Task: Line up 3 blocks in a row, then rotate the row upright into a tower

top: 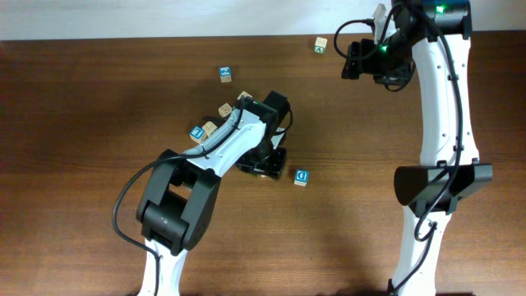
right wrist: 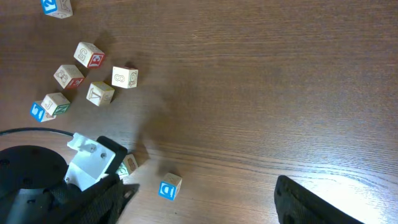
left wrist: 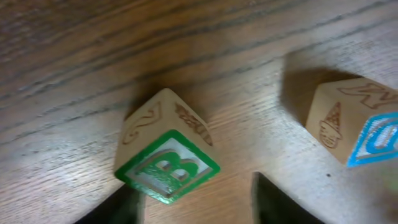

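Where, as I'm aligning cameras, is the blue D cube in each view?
Overhead: blue D cube just right of the left gripper.
Left wrist: cube cropped at right edge.
Right wrist: cube bottom, left of centre.
Shared landmark: green B cube, beside it in both wrist views; overhead, gripper hides it.

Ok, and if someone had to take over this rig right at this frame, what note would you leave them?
Left claw: open, low over the table, fingers either side of the green B block, not closed on it.
Right claw: open, empty, held high at the far side.
Blue D block: lying free just beside the left claw.
Pale block with green mark: alone near the far edge, by the right claw.
Done: these views do not show which blocks have been turned.
Left: probably finish B, then check D and the pale one.
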Robot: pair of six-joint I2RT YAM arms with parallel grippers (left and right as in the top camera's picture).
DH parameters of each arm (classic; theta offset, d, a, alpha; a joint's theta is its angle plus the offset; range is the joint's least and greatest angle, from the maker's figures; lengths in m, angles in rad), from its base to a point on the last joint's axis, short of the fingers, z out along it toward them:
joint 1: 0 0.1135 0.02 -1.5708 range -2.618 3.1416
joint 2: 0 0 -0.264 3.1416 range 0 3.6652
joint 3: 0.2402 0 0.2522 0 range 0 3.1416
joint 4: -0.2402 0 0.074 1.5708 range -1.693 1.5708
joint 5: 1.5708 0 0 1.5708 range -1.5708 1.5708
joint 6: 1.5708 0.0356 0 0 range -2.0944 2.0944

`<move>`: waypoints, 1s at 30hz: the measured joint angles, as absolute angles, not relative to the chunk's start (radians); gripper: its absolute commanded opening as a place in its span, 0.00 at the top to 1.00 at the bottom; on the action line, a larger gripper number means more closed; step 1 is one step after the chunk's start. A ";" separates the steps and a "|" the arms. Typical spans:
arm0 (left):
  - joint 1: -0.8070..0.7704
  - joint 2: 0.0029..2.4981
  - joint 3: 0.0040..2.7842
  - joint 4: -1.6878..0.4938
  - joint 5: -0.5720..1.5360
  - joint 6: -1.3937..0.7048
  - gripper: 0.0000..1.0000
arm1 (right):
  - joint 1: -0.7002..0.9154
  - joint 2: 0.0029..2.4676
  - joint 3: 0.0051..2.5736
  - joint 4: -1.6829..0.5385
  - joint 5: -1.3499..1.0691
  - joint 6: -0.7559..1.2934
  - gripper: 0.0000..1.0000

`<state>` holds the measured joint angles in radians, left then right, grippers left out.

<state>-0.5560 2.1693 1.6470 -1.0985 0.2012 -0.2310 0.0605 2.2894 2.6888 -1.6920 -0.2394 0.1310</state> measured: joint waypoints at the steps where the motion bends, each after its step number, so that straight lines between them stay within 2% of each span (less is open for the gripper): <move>1: -0.556 2.169 1.647 -1.112 0.210 -0.233 0.11 | 0.060 2.289 2.689 -1.692 -0.236 0.131 0.21; 5: -0.522 2.178 1.801 -1.256 0.225 -0.231 0.11 | 0.060 2.289 2.689 -1.692 -0.233 0.131 0.21; 6: -0.490 2.178 1.887 -1.293 0.215 -0.224 0.06 | 0.060 2.289 2.689 -1.691 -0.233 0.131 0.21; 8: -0.437 2.177 1.984 -1.316 0.131 -0.191 0.03 | 0.060 2.289 2.689 -1.692 -0.233 0.131 0.21; 11: -0.341 2.178 2.020 -1.282 -0.032 -0.089 0.09 | 0.060 2.290 2.689 -1.692 -0.233 0.131 0.21; 13: -0.257 2.187 2.020 -1.264 -0.103 -0.001 0.21 | 0.060 2.290 2.689 -1.692 -0.233 0.131 0.21; 16: -0.164 2.219 2.020 -1.259 -0.109 0.035 0.21 | 0.060 2.290 2.688 -1.693 -0.233 0.131 0.21; 18: -0.114 2.268 2.020 -1.267 -0.089 0.062 0.25 | 0.060 2.290 2.687 -1.692 -0.233 0.131 0.21; 22: -0.115 2.339 2.020 -1.291 -0.025 0.159 0.27 | 0.060 2.290 2.686 -1.692 -0.233 0.131 0.21; 23: -0.117 2.348 2.020 -1.294 -0.017 0.179 0.30 | 0.060 2.290 2.686 -1.692 -0.233 0.131 0.21; 24: -0.117 2.349 2.015 -1.290 -0.010 0.192 0.41 | 0.060 2.290 2.686 -1.692 -0.233 0.131 0.21; 25: -0.117 2.349 2.010 -1.286 -0.007 0.203 0.56 | 0.060 2.290 2.686 -1.693 -0.233 0.131 0.21; 26: -0.117 2.349 2.005 -1.282 -0.006 0.206 0.63 | 0.060 2.290 2.686 -1.693 -0.233 0.131 0.21; 30: -0.123 2.349 1.992 -1.272 0.014 0.221 0.64 | 0.060 2.290 2.686 -1.693 -0.233 0.131 0.21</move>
<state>-0.1226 2.3493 1.9923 -1.2724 0.0143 0.2207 0.0605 2.2898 2.6862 -1.6928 -0.2329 0.1307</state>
